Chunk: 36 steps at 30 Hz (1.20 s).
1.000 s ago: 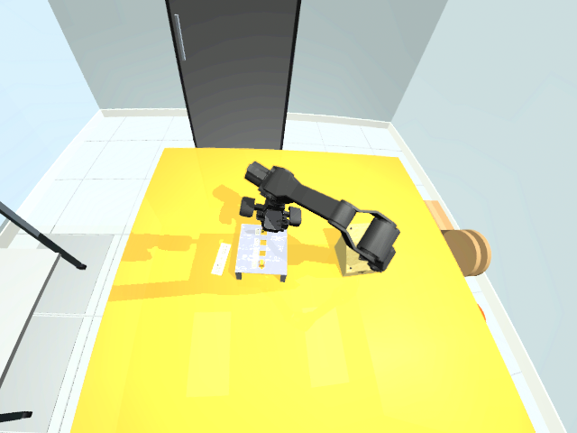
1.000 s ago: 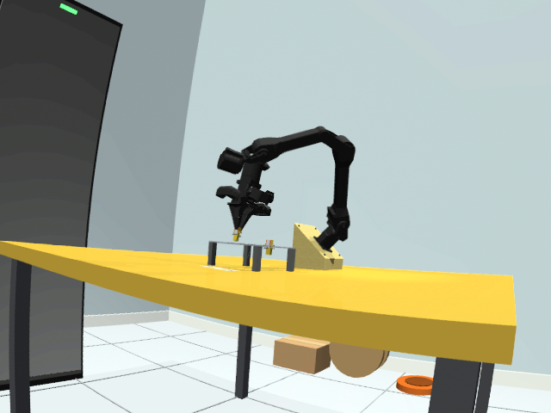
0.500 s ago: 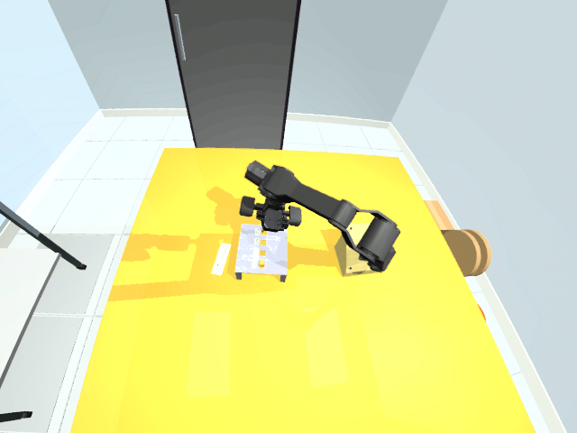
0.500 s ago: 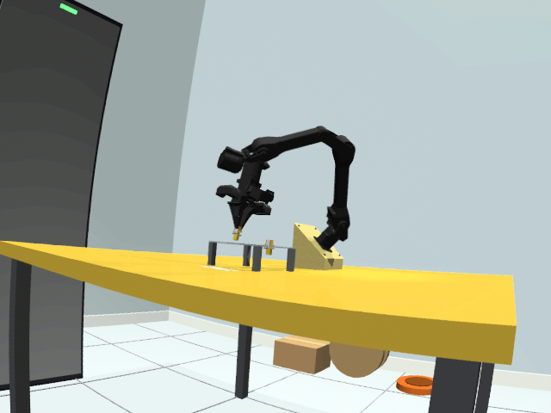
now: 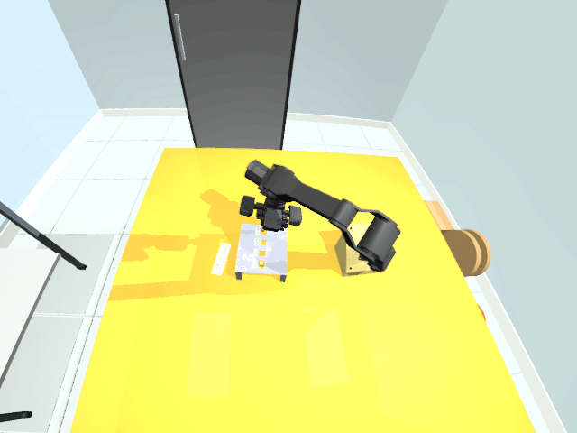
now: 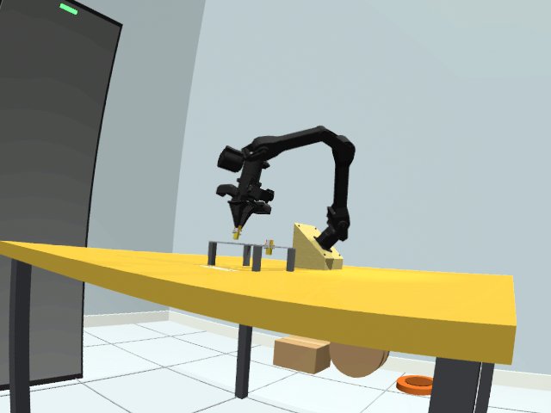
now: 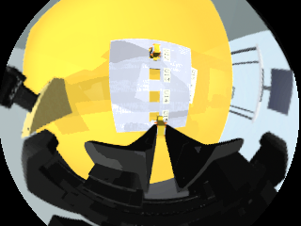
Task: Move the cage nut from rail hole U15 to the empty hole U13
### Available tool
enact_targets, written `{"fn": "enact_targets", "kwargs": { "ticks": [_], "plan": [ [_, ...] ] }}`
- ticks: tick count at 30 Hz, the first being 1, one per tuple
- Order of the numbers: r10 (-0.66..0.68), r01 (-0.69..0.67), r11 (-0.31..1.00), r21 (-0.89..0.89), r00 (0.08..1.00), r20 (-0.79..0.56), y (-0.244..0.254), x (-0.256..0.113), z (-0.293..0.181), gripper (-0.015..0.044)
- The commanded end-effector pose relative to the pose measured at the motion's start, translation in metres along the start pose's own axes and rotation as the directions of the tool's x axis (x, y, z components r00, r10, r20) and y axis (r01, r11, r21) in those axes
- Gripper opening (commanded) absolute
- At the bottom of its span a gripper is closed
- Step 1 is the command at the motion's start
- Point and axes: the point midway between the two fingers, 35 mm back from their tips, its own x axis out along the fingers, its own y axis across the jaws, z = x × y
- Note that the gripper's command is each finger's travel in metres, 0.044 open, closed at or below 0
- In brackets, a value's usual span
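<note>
I have the cage nut [image 6: 236,233] [image 7: 161,121] pinched between the tips of my gripper [image 5: 273,225] [image 6: 238,227] [image 7: 161,125], its body hanging just below them. The nut is clear above the rail plate [image 5: 277,252] [image 6: 226,243] [image 7: 127,85], near the U15 end. Past it along my row come hole U14 [image 5: 263,242] [image 7: 154,96] and hole U13 [image 5: 262,253] [image 7: 154,74], both empty. Farther on, the other nut [image 5: 261,263] [image 6: 269,247] [image 7: 155,52] sits in the plate's end hole. Beyond the table, a dark cabinet [image 5: 237,69] [image 6: 48,177] stands upright.
</note>
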Motion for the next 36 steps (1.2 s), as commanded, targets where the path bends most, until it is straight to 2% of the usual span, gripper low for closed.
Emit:
{"fn": "enact_targets", "kwargs": {
  "ticks": [1,36],
  "plan": [
    [0.001,-0.001,1.000,-0.005,1.000,-0.003,0.000,-0.001,0.000,0.0031],
    [-0.041,0.041,0.999,0.005,0.999,-0.004,-0.001,-0.016,-0.001,0.0031]
  ]
}}
